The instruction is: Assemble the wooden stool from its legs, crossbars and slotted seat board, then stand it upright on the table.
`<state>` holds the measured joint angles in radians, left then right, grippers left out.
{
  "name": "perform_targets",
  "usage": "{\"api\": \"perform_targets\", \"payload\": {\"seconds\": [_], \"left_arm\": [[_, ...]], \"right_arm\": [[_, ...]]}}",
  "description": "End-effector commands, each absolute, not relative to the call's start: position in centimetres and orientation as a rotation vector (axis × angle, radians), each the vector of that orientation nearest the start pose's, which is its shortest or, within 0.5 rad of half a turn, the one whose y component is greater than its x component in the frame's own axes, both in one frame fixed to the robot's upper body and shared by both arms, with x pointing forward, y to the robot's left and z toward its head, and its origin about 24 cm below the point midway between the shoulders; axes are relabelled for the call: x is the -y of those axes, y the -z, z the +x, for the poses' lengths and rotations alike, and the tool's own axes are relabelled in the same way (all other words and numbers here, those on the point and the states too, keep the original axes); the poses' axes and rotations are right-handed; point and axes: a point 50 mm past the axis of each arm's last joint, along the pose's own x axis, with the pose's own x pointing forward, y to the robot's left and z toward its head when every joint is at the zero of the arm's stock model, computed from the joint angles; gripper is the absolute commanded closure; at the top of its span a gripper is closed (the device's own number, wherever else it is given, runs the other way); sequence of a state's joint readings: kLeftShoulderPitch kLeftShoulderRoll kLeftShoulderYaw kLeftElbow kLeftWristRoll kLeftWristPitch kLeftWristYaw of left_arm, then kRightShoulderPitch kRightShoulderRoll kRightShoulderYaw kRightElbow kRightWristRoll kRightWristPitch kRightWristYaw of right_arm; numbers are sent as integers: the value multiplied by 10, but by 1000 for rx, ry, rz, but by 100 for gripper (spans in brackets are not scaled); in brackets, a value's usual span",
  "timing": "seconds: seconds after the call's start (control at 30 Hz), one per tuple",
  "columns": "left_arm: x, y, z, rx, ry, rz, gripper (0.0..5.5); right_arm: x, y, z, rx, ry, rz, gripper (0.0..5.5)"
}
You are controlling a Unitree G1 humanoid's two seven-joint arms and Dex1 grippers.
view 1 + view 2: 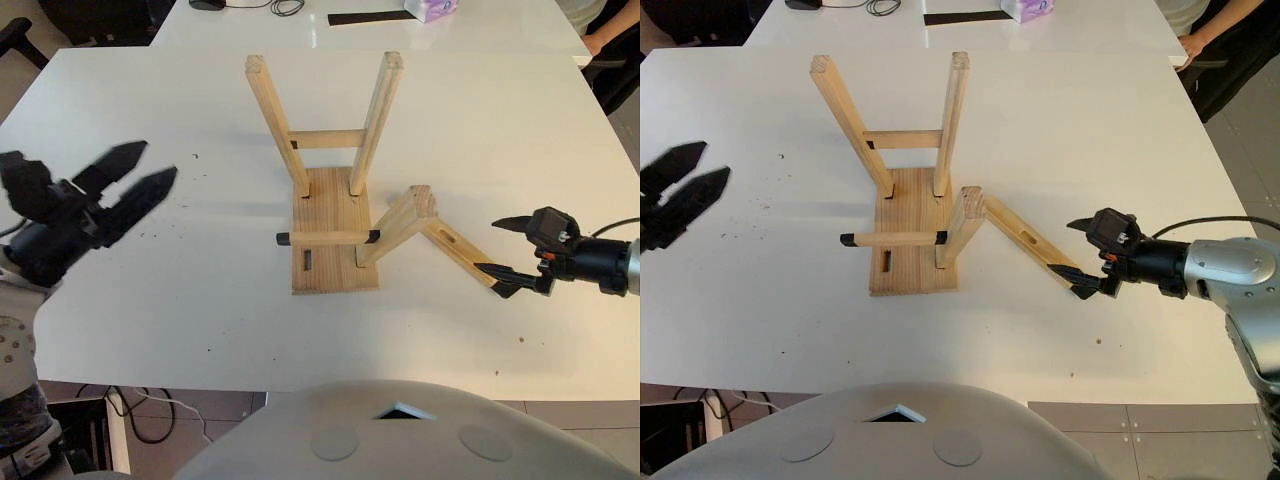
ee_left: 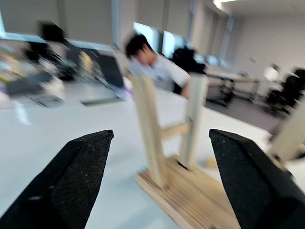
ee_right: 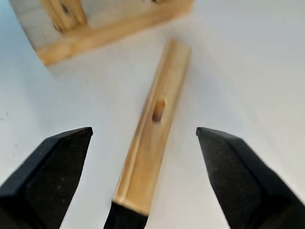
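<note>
Stool's about three-quarters built, upside down on the table (image 1: 180, 300). Taking the seat board (image 1: 322, 275) as the middle of the clock: two legs (image 1: 270, 115) stand in it at the 12 o'clock end with a crossbar (image 1: 327, 139) between them. A third leg (image 1: 400, 222) sits at the 4 o'clock corner, looking a bit tilted, with a second crossbar (image 1: 325, 237) sticking out of it toward 9 o'clock. The last leg (image 1: 460, 250) lies flat on the table out at 4 o'clock, slot facing up, one end right by the third leg. The right gripper (image 1: 508, 253) is above its outer half, fingers spread wide on either side and not on it yet. The left gripper (image 1: 140, 175) hangs over the table at 9 o'clock, well apart from everything, also spread and holding nothing. My worry is the grab. It's lined up well in from the tip, so once lifted the long leg would be unlikely to droop or twist in the pads. But if one finger lands first, the leg could skid into that third leg, which doesn't look seated hard. A bump there could knock it over or pop the second crossbar loose. Nothing is steadying the board either.
</note>
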<state>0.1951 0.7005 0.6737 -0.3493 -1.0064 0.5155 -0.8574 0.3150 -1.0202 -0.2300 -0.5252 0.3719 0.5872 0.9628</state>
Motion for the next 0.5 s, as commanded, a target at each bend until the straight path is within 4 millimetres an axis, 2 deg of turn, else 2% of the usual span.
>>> {"api": "perform_targets", "payload": {"seconds": [0.03, 0.27, 0.5], "left_arm": [[-291, -175, 185, 119, 615, -180, 177], [-277, -173, 199, 116, 612, -186, 177], [-275, -177, 215, 129, 527, -116, 177]], "right_arm": [[264, -102, 173, -665, -807, -421, 149], [257, -78, 183, -659, -768, -334, 149], [257, -55, 179, -706, -746, -290, 149]]}}
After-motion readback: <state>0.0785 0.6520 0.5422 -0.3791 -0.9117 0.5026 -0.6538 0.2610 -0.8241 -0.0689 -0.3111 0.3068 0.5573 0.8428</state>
